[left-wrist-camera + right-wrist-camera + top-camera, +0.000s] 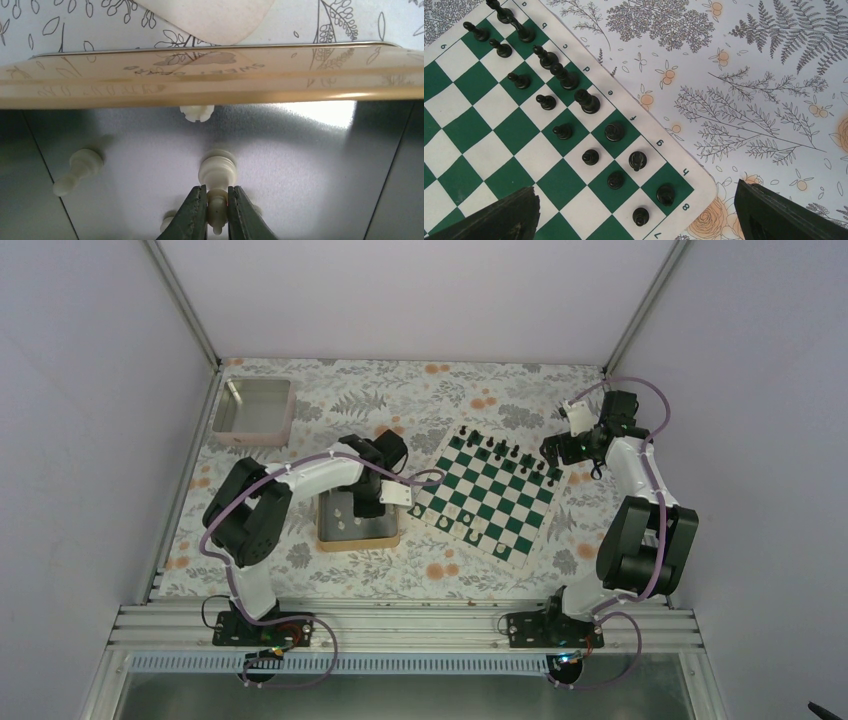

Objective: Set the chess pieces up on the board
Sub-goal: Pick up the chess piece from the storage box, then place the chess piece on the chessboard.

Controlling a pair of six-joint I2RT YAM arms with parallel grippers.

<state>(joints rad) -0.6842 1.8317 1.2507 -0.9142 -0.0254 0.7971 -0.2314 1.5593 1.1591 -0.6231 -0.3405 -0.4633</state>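
Inside the tin (358, 542), chess pieces (80, 167); tin just left of the board (490, 495); tray (253, 438) behind, far left.

White border of board (621, 106): small letters c, d, e, f, g, h along one edge, turned sideways. Numbers 8 and 7 by near corner. 6 on left edge.
Gold wall of tin (300, 75): faint upside-down word, looks like SWEET. More writing to left, too faint to read.
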